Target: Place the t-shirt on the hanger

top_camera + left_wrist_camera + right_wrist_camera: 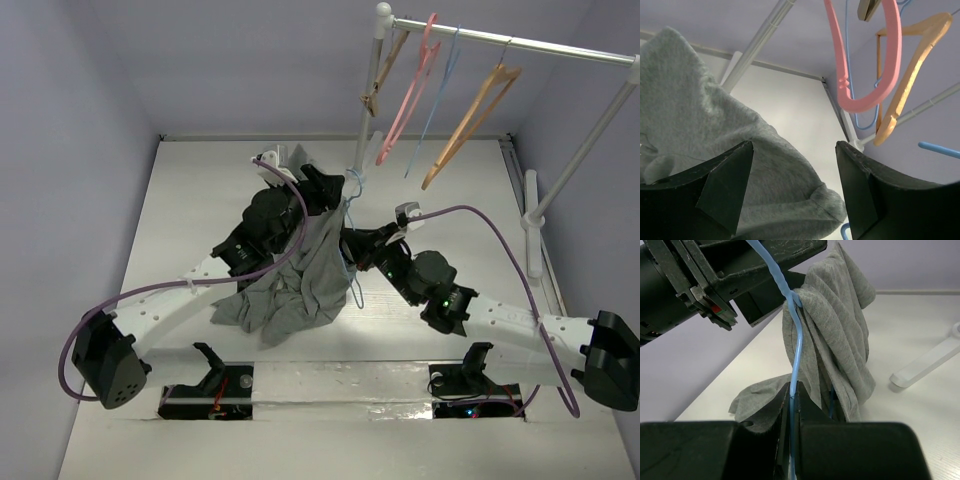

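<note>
The grey t-shirt [300, 270] sits left of centre on the white counter [200, 200]. Its upper part is gathered into a bunched column lifted off the surface, and its lower part lies in a crumpled heap near the front edge. In the right wrist view the cloth [840, 325] is draped in folds over the thin light-blue hanger [796, 350].

The left hand [794, 150] is at the top of that column with its fingers well apart. Nothing is pinched between them, and the shirt lies beyond the left finger [725, 195]; whether it touches cannot be told.

Just right of the shirt, the right hand [791, 395] is clamped tight on the hanger's wire, which runs up from the fingers into the cloth.

Further right, the rack's upright post [365, 110] rises close behind both hands. Its rail [520, 42] carries a pink hanger [415, 85] and a wooden hanger [470, 115]. The rack's foot [533, 230] lies along the counter's right side. The counter's left side and far left corner are bare, bounded by lilac walls [80, 150].
</note>
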Controlling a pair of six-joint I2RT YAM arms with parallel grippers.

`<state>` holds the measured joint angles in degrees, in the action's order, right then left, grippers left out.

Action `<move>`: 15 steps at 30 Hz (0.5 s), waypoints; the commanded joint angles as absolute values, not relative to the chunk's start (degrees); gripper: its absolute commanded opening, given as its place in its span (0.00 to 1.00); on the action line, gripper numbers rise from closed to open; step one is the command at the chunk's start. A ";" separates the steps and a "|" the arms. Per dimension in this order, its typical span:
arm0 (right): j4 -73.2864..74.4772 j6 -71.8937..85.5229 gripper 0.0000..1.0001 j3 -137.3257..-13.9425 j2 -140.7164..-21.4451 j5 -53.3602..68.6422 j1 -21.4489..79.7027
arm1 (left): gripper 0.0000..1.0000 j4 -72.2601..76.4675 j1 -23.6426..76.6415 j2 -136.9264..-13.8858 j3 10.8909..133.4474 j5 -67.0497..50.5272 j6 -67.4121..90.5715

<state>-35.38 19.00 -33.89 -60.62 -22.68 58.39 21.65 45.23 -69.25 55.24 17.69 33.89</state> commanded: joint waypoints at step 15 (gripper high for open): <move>-42.89 15.91 0.00 -38.41 -65.04 -21.88 58.10 | 0.57 35.75 45.00 -72.07 50.72 11.86 42.97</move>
